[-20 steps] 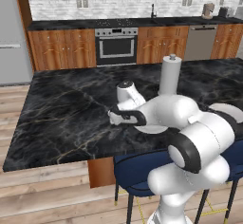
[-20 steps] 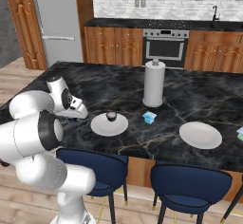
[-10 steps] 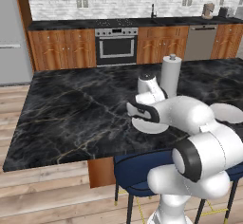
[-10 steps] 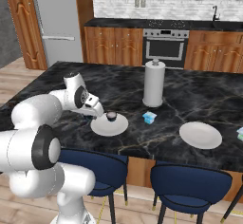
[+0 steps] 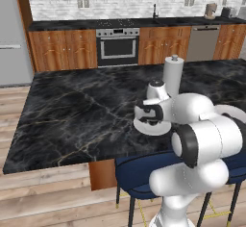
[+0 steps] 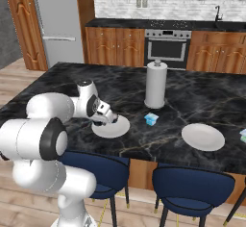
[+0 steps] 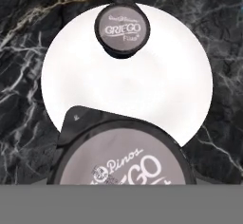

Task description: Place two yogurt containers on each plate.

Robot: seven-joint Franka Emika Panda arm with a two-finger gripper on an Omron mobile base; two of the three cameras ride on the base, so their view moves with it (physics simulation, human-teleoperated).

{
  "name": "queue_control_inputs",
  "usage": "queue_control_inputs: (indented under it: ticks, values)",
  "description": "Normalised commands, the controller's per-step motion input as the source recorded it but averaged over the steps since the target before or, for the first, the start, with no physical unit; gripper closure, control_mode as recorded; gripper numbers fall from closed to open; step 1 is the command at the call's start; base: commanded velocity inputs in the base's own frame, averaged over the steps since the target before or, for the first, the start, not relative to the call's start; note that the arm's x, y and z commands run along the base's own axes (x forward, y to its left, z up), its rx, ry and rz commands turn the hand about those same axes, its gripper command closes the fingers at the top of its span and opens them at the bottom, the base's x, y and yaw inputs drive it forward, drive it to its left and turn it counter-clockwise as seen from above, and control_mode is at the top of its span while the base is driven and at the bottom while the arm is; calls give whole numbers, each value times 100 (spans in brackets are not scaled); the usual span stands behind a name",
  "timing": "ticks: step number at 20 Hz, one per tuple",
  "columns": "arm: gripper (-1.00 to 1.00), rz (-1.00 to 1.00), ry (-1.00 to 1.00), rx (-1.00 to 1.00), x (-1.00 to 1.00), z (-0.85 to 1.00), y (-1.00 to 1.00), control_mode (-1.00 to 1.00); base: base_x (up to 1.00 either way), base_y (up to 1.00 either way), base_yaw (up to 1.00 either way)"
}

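The gripper point(image 6: 109, 118) hovered over the near flat round white plate point(image 7: 156, 85) on the black marble bench point(image 5: 81, 115), clamped on a dark round yogurt cup with a grey lid point(image 7: 124, 166). A 2nd dark round yogurt cup point(image 7: 122, 29) already sat on that plate near its rim. A light blue and white yogurt cup point(image 6: 151, 119) stood on the bench beside a tall white paper-towel roll point(image 6: 155, 84). The other white plate point(image 6: 202, 136) lay bare further right.

It was a home kitchen: a stainless steel built-in oven point(image 5: 117, 49) stood among wooden cabinets point(image 5: 162, 44) at twelve o'clock beyond a black marble island counter point(image 5: 81, 115).
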Motion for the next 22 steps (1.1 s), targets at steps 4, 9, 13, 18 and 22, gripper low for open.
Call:
queue_control_inputs:
  ticks: [4, 9, 13, 18, 22]
  values:
    - [100, 1, 0, 1, 22, -35, -6, -100, 0, 0, 0]
    - [100, 0, 1, 0, 11, -30, -5, -100, 0, 0, 0]
    - [100, 0, 0, 0, 5, -21, 0, -100, 0, 0, 0]
    - [100, 0, 0, 0, 6, -16, 0, -100, 0, 0, 0]
    - [100, 0, 0, 0, 11, -17, -1, -100, 0, 0, 0]
